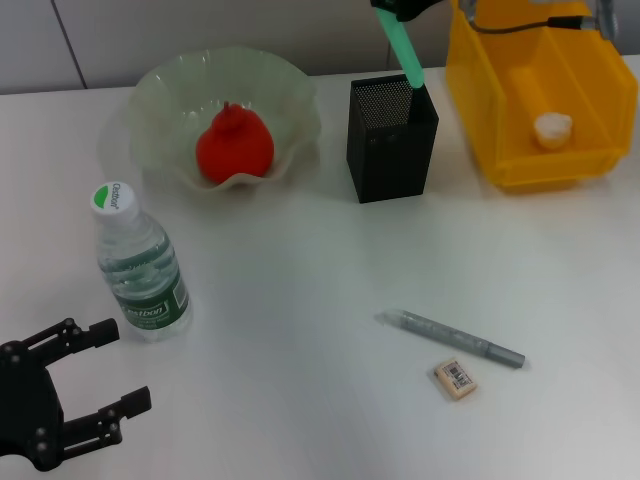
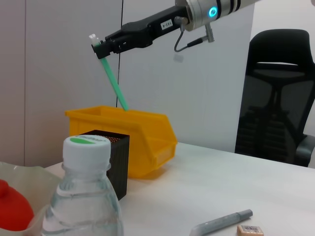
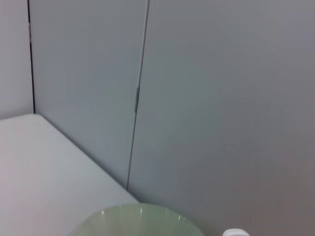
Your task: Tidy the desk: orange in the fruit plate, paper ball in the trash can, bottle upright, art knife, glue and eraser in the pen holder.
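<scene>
At far left the left pincer (image 1: 88,383) hangs wide open near the upright bottle (image 1: 138,262). Above the holder (image 1: 391,137), the right pincer (image 2: 100,48) grips a green stick (image 1: 403,48), tip not yet in. Stiff, light, slick: hold its top. Knife (image 1: 451,338) and eraser (image 1: 456,380) lie on the worktop (image 1: 300,350).

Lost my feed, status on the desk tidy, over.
Right claw shut on green stick, lower end above pen holder. Left claw open, idle near upright bottle. Grey knife, eraser on table.
</scene>
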Action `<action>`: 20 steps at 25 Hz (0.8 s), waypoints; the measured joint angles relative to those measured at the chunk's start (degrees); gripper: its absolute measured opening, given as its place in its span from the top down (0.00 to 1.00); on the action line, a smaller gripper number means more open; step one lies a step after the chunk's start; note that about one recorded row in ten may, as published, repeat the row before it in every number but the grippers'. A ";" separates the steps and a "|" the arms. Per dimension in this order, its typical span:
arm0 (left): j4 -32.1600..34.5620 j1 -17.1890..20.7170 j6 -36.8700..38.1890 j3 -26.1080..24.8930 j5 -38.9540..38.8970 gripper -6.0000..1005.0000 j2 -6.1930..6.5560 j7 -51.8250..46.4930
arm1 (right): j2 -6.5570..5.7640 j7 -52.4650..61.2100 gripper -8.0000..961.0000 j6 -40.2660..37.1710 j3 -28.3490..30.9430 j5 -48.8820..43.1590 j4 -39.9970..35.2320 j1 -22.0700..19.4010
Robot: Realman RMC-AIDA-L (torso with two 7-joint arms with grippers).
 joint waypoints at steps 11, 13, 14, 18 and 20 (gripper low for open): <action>-0.08 -0.35 -0.23 0.00 -0.08 0.21 0.01 0.00 | 0.05 -9.63 0.81 7.85 -0.22 4.36 10.26 -0.59; -0.12 -0.62 -0.44 0.00 -0.10 0.21 0.01 0.00 | 0.05 -12.48 0.81 8.81 -0.13 7.12 12.27 -0.60; -0.12 -0.64 -0.50 0.00 -0.11 0.21 0.01 0.00 | 0.05 -13.71 0.81 9.13 -0.01 8.42 13.00 -0.61; -0.43 -0.76 -0.71 -0.03 -0.12 0.21 -0.04 -0.04 | -0.01 -16.40 0.81 10.94 -0.05 10.69 15.40 -0.32; -0.43 -0.76 -0.71 -0.03 -0.12 0.21 -0.04 -0.04 | -0.03 -16.91 0.81 11.54 -0.18 10.77 16.46 0.14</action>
